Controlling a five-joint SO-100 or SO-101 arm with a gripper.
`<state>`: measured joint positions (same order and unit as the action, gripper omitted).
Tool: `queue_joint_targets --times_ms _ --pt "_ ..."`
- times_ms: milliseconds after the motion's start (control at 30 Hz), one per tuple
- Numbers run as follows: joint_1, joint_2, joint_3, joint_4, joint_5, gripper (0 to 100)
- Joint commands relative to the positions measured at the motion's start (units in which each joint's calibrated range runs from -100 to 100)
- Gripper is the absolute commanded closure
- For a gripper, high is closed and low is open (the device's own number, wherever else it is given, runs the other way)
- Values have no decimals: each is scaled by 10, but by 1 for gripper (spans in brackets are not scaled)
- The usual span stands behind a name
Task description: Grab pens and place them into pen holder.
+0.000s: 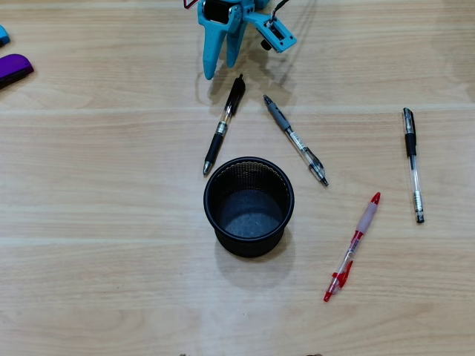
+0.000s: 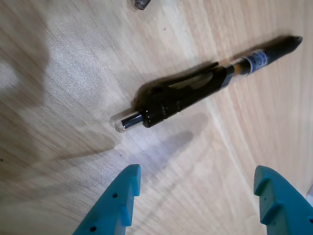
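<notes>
Hovering over pale grained wood table [image 1: 111, 222], blue plastic gripper [image 1: 220, 68] has its jaws partly open, holding nothing; in the wrist view [image 2: 195, 191] a glossy black-clip pen [image 2: 195, 93] lies just ahead. Overhead: that pen [image 1: 224, 124], grey-grip pen [image 1: 295, 139], third clear pen [image 1: 413, 163] far right, red pen [image 1: 352, 248]. Round black mesh pen holder [image 1: 249, 167] upright between them, empty.

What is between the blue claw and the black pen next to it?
Nothing. In the wrist view only bare wooden table and shadow lie between the open gripper and the pen; the overhead view shows the same gap.
</notes>
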<state>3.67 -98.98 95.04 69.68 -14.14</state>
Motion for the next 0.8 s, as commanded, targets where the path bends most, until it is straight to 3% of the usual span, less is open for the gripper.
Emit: queue_joint_targets --times_ms 0,200,333,600,700,767 --pt "5 -4 -2 -2 -1 74" --pt "-1 -3 -24 -6 -1 74" --pt "5 38 -150 -37 -1 74" --pt "17 381 -483 -57 -11 74" --pt "23 565 -622 3 -91 74" --pt "18 691 -704 93 -208 74"
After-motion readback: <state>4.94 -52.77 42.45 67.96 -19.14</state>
